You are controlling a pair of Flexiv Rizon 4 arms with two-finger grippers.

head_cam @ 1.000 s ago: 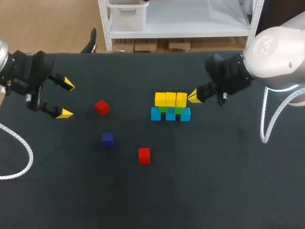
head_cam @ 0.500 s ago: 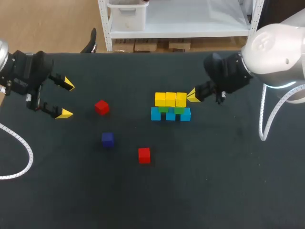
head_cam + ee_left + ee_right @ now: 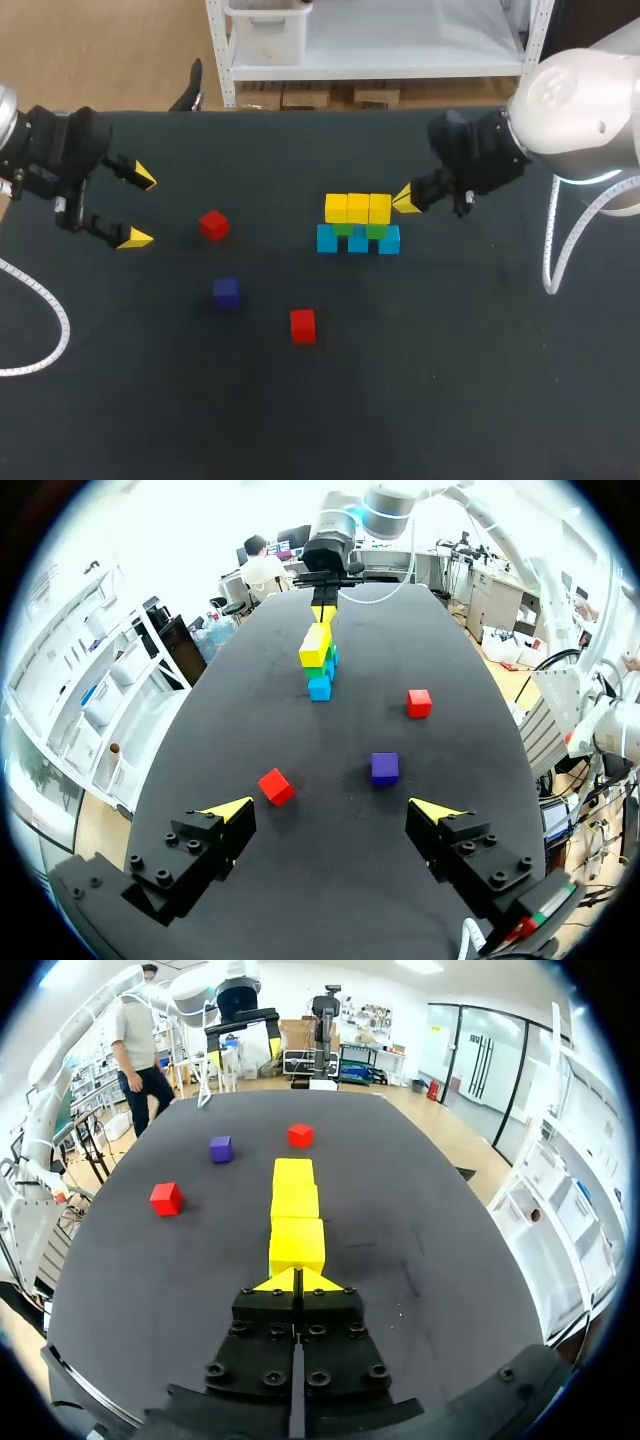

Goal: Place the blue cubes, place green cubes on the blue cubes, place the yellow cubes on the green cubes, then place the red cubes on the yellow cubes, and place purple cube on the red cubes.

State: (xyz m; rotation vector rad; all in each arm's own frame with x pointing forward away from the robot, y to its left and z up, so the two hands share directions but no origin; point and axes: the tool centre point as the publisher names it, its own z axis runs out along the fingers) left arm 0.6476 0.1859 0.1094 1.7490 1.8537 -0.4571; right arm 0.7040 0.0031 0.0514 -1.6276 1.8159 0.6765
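Head view first: the block wall stands near the middle of the bench. Three blue cubes form the bottom row, two green cubes peek out above them, and three yellow cubes cap the lot. Its long axis runs side to side across the bench, with one end pointing straight at the right gripper. That gripper sits at the wall's right-hand end, level with the yellow row, fingers pressed together into a single yellow wedge and holding nothing. Over to the right wrist view: the closed tips are right up against the nearest yellow cube, and the row runs straight ahead, away from the fingers. Whether tip and cube actually touch, I can't tell.

Now the loose pieces, all off the wall's left side and flat on the bench. The first red cube lies level with the wall and well apart from it. The purple cube is further forward of the wall and out to the left. The second red cube lies in front of the wall, just past its left end.

The left gripper hangs far to the wall's left, beyond the first red cube, fingers spread wide and empty. In the left wrist view the wall is seen end-on, far ahead of those open fingers.
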